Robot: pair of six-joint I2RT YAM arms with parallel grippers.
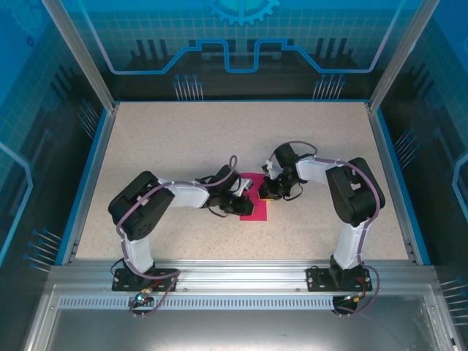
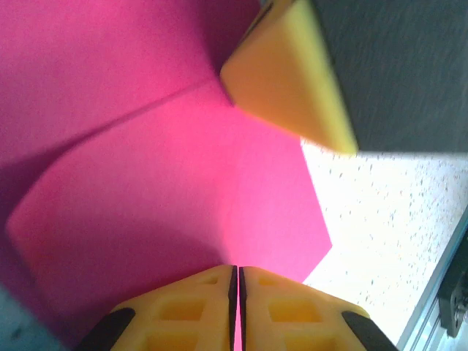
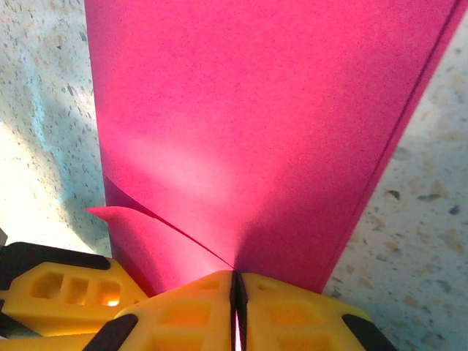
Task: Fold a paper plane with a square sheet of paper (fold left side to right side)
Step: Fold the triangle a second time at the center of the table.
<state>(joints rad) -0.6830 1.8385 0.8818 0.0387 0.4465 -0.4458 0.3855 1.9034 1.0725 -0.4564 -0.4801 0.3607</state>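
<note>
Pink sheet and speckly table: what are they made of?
The pink sheet looks like thin matte paper: it bends in a soft curve and keeps a sharp crease. The table seems to be a hard, smooth top, maybe laminate or a stone-look board, going by its flat beige speckles.

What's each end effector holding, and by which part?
Both pinch the pink paper: the right end effector is shut on its edge beside a crease, and the left end effector apparently on the lifted flap's edge.

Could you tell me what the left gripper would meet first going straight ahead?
The pink paper, right at the tips of the left gripper; beyond it, probably the other arm's yellow finger.
</note>
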